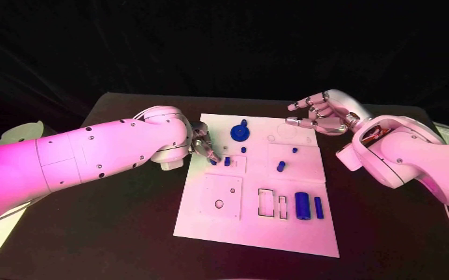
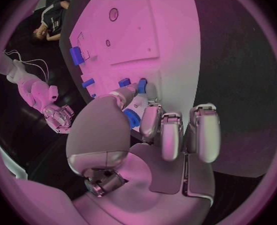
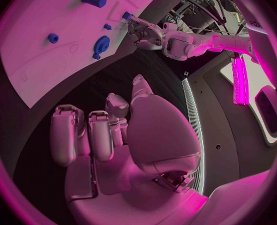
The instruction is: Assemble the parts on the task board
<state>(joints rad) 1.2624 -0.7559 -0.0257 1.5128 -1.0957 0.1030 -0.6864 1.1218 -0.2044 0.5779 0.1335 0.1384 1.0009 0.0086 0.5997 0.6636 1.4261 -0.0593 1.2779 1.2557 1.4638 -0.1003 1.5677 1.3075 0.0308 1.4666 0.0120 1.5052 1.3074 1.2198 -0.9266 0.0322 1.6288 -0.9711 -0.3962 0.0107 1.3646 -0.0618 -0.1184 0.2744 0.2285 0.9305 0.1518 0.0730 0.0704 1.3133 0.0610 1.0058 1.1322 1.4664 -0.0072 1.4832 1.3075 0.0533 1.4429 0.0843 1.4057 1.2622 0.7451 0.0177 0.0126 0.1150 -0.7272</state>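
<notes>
Left hand: the left hand [image 1: 204, 148] sits over the left edge of the task board [image 1: 290, 228], fingers bent down onto a small blue peg [image 1: 226, 161]. In the left wrist view the fingertips [image 2: 150, 92] close round that peg [image 2: 141, 85], so I judge it pinched, though the contact is partly hidden.
Right hand: the right hand [image 1: 323, 115] hovers above the board's far right corner, fingers curled loosely and apart, holding nothing; the right wrist view shows the same hand [image 3: 123, 130] with an empty palm over the dark table [image 3: 157, 65].
Board: a white plate in the middle of the table, lying lengthwise away from the robot.
Parts: a blue gear [image 1: 239, 130] near the board's far edge; small pegs just beside it and further right; a short upright peg [image 1: 279, 166] near the middle; a thick blue cylinder [image 1: 303, 205] and a thinner one [image 1: 319, 207] side by side towards the near right corner, next to two open slots [image 1: 266, 203].
Step, as judged: the left hand is seating or lifting the small peg by the left edge.
Risk: the peg is tiny against the fingers, so a slight tilt could jam it in its hole or let it slip out and roll across the board.
Risk: pressing near the edge could shift the whole board and disturb the loose cylinders.
</notes>
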